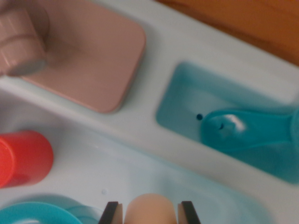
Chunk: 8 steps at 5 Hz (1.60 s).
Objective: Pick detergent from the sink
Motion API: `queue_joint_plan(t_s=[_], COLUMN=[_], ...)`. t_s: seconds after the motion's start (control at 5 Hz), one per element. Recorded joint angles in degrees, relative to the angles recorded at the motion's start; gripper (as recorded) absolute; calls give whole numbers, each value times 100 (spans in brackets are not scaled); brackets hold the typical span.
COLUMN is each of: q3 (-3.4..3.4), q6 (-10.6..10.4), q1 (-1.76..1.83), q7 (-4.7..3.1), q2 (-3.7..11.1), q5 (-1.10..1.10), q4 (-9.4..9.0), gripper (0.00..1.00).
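A rounded peach-coloured top, which I take for the detergent bottle (150, 210), shows at the bottom edge of the wrist view. It fills the gap between my two black fingertips (111, 213), and both jaws press against its sides, so my gripper (149, 213) is shut on it. Its lower body is hidden below the frame. Under it lies the pale sink basin (154, 177), blurred.
A red cup (23, 157) lies at the left, with a teal plate (37, 213) below it. A pink board (88, 51) and a pinkish cylinder (18, 42) sit at the upper left. At the right, a teal recess (187, 93) holds a teal scoop (247, 130). A wooden surface (252, 18) is at the top right.
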Motion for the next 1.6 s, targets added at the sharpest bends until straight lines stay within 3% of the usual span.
queue_joint_plan(t_s=[0.2, 0.4, 0.6, 0.8, 1.0, 1.2, 1.4, 1.6], q3=[0, 0, 0, -1, -1, -1, -1, -1], q6=[0, 228, 228, 476, 476, 736, 736, 1007], q1=[0, 2, 2, 5, 5, 7, 7, 10], q7=[0, 14, 14, 30, 30, 46, 46, 63], q2=[0, -83, -83, -173, -173, -267, -267, -365], q5=[0, -19, -19, -40, -40, -62, -62, -85], q4=[0, 146, 146, 306, 306, 472, 472, 646], gripper=[100, 100, 100, 100, 100, 100, 100, 100])
